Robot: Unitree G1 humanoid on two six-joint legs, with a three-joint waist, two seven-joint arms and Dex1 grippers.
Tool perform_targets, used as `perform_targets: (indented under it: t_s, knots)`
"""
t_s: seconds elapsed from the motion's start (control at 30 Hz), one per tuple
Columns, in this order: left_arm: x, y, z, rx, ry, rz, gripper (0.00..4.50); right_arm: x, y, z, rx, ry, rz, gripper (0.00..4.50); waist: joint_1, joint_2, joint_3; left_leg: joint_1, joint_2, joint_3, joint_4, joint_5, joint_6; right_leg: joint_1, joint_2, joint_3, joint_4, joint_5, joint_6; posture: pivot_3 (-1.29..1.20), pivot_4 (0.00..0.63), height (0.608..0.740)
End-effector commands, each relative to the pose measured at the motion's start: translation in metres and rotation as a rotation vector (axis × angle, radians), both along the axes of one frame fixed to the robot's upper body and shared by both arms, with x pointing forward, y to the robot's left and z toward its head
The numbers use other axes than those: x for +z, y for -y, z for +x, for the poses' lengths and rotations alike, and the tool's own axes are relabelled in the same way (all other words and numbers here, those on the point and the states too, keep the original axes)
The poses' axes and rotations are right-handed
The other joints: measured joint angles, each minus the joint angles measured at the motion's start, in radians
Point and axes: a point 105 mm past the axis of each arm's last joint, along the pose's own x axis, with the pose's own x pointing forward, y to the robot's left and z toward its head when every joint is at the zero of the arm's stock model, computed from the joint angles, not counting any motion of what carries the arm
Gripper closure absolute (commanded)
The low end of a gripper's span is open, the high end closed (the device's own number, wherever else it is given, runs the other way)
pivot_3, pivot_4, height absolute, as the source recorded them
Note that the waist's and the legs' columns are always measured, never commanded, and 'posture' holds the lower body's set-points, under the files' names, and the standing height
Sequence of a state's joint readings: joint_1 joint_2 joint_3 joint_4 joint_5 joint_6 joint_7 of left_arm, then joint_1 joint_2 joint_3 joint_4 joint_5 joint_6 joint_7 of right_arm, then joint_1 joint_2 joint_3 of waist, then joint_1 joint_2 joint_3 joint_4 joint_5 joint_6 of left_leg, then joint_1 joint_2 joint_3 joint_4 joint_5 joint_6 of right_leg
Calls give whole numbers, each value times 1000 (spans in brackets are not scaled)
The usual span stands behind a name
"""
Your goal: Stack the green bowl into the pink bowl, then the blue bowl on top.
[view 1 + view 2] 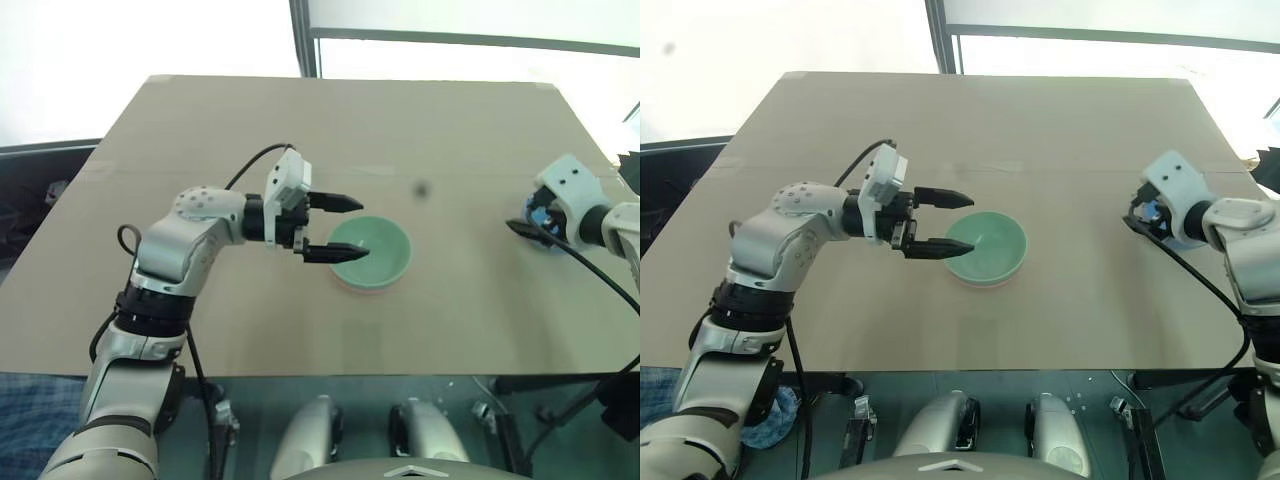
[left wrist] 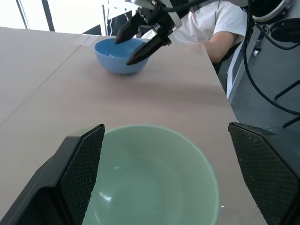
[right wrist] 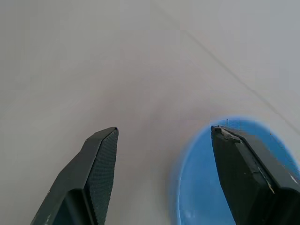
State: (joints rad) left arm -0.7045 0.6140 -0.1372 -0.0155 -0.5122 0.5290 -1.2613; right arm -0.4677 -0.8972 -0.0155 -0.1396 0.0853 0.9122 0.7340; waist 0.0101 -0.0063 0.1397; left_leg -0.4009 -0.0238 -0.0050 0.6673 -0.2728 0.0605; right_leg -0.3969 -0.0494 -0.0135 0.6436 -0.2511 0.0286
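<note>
While the small round pale mint-green plastic bowl (image 1: 371, 254) sat nested in the small round salmon-pink plastic bowl (image 1: 350, 286), of which just a thin rim peeked out beneath it near the middle of the surface (image 1: 200, 120), the small round sky-blue plastic bowl (image 2: 120, 55) waited well apart, close to the right edge. The right gripper (image 2: 140, 40) hung at that blue bowl with its jaws apart, one finger (image 3: 248, 173) over the bowl's inside and the other outside the rim, nothing pinched yet.

The risk, as I judged it, lay there: a thin, smooth rim taken by only the fingertips could slip or tip the bowl as it lifted, and so near the right edge a nudge could send it off the surface. The left gripper (image 1: 335, 228) was a second worry. Its jaws stood wide open, empty, straddling the near-left rim of the green bowl, one finger (image 1: 335, 254) seeming to lie over the bowl's inside. If it lingered there, a bowl brought across could strike it, or it could drag the stack askew when pulling away.

The surface was a plain tan board, bare but for the bowls. Bright windows stood beyond its far edge, and a person in a white shirt (image 2: 213, 21) sat beyond the right edge.
</note>
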Motion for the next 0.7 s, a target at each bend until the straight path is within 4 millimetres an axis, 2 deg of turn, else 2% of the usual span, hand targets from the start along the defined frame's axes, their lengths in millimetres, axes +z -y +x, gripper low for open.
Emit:
perform_targets:
  t_s: [0.03, 0.13, 0.27, 0.3, 0.37, 0.53, 0.7]
  knots:
    - [8, 4, 1, -31, 46, -2, 0, 4, 16, -1, -57, 38, -15, 1186, 0, 0, 0, 0, 0, 0, 0, 0, 0, 0, 0, 0, 0, 0, 0, 0, 150, 740]
    - [7, 7, 1, -40, 48, -2, 0, -10, 29, -3, -88, 10, -46, 1186, 2, 0, 0, 1, 0, 0, 1, 0, 0, 1, 1, 0, 1, 0, 0, 0, 150, 740]
    - [7, 7, 2, -43, 50, -2, 0, -15, 34, -2, -95, 6, -47, 1186, 2, 0, 0, 0, 0, 1, 2, 0, 0, 1, 1, 0, 1, 0, 0, 0, 150, 740]
    - [7, 7, 2, -42, 50, -2, 0, -15, 33, -2, -95, 7, -44, 1929, 2, 0, 0, 1, 0, 1, 2, 0, 0, 1, 1, 0, 1, 0, 0, 0, 150, 740]
    - [7, 6, 3, -35, 53, 0, 0, -17, 33, -2, -89, 4, -43, 2405, 2, 0, 0, 1, 1, 0, 2, 0, 0, 1, 2, 0, 1, 0, 0, 0, 150, 740]
    - [6, 4, 5, -14, 62, 2, 0, -18, 31, 0, -74, 4, -44, 4405, 3, 0, 0, 1, 1, 1, 2, 0, 0, 1, 2, 0, 1, 0, 0, 0, 150, 740]
    - [6, 2, 6, -5, 67, 1, 0, -16, 26, 3, -44, 10, -45, 4405, 2, 0, 0, 1, 1, 0, 2, 0, 0, 1, 2, 0, 1, 0, 0, 0, 150, 740]
